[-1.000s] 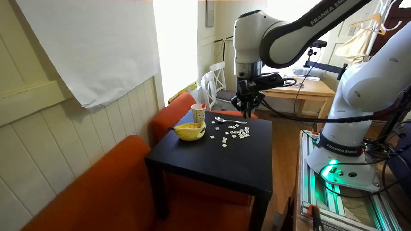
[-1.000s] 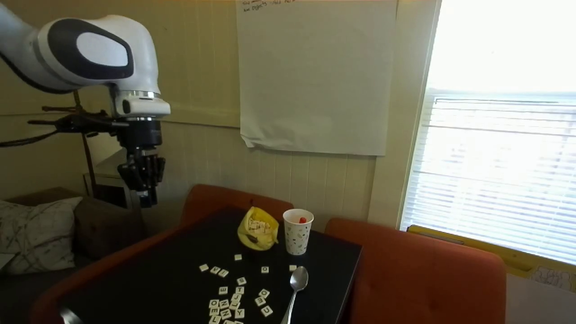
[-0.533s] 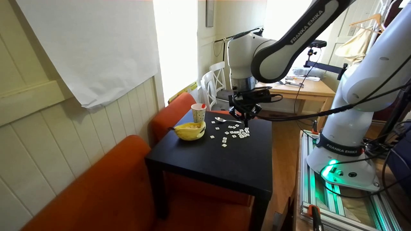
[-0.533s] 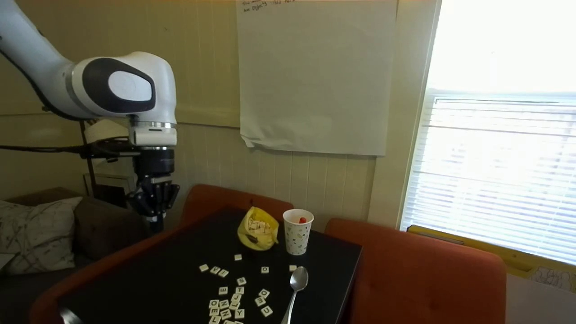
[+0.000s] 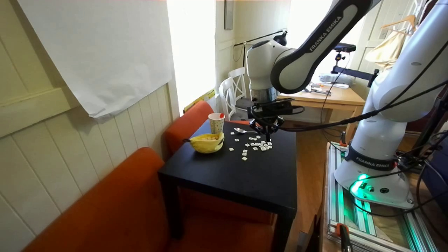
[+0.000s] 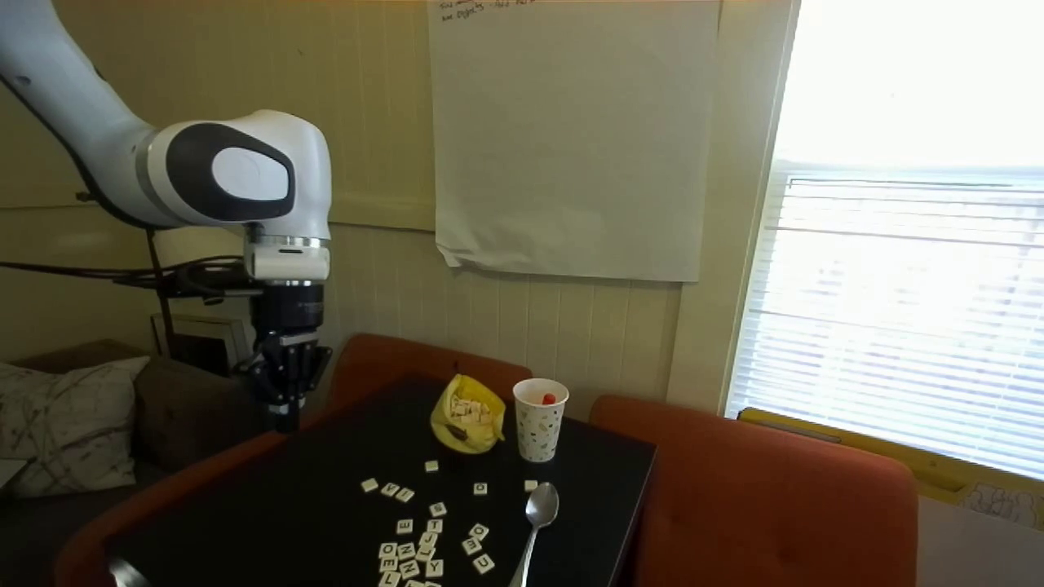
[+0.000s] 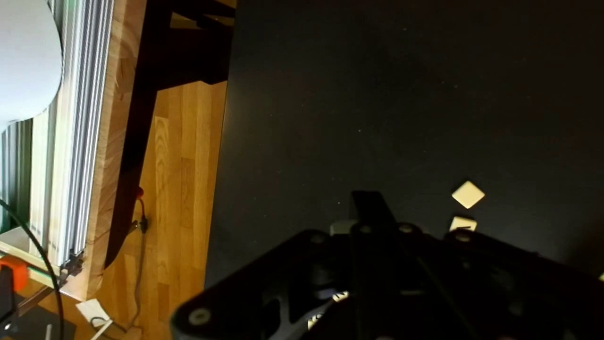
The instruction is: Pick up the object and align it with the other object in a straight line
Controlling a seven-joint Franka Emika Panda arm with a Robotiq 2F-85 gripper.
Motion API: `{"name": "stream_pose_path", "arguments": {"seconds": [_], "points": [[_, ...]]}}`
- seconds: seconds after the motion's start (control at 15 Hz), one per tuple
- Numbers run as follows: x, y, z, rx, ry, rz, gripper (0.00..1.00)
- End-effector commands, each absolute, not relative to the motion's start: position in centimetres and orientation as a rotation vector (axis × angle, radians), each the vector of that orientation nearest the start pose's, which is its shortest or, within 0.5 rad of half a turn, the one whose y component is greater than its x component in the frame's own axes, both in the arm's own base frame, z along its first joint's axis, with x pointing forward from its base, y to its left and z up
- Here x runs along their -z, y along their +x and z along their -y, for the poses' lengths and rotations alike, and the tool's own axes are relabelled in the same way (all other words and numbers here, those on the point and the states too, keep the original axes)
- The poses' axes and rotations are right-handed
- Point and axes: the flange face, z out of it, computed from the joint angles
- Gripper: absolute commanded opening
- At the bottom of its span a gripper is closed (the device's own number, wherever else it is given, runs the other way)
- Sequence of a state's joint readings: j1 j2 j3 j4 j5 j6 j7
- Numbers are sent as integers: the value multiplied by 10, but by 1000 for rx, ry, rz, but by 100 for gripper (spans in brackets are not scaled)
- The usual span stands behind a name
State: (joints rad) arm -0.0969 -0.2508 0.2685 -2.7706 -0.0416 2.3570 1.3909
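Observation:
Several small cream letter tiles lie loosely scattered on the black table, in a cluster (image 5: 264, 145) in an exterior view and also in the other exterior picture (image 6: 408, 550). A blank-faced tile (image 7: 468, 194) lies close to a letter tile (image 7: 463, 224) in the wrist view; more tiles are partly hidden behind the finger linkages. My gripper (image 5: 268, 137) points straight down above the table, its fingers together. It shows left of the tiles in an exterior view (image 6: 285, 420). In the wrist view its fingertips (image 7: 370, 203) look dark and closed, with no tile visible between them.
On the black table (image 5: 227, 175) stand a yellow banana-shaped bowl (image 5: 207, 143) and a patterned paper cup (image 5: 216, 123) with something red inside. A metal spoon (image 6: 538, 518) lies beside the tiles. Orange seats (image 6: 750, 489) stand around the table.
The arm has come down a good way toward the table and shifted a little sideways, most of it in the first half second. The tiles, bowl, cup and spoon have not moved.

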Motion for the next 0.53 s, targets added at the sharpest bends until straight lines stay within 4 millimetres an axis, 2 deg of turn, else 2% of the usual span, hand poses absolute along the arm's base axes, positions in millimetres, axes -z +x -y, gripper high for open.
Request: {"name": "stream_pose_path", "arguments": {"seconds": [0.0, 0.07, 0.33, 0.47], "points": [[-270, 363, -32, -163, -2749, -1750, 3], [-268, 366, -16, -177, -2752, -1690, 3], [-262, 374, 24, -149, -2788, -1420, 3], [-251, 378, 42, -110, -2793, -1314, 3]]}}
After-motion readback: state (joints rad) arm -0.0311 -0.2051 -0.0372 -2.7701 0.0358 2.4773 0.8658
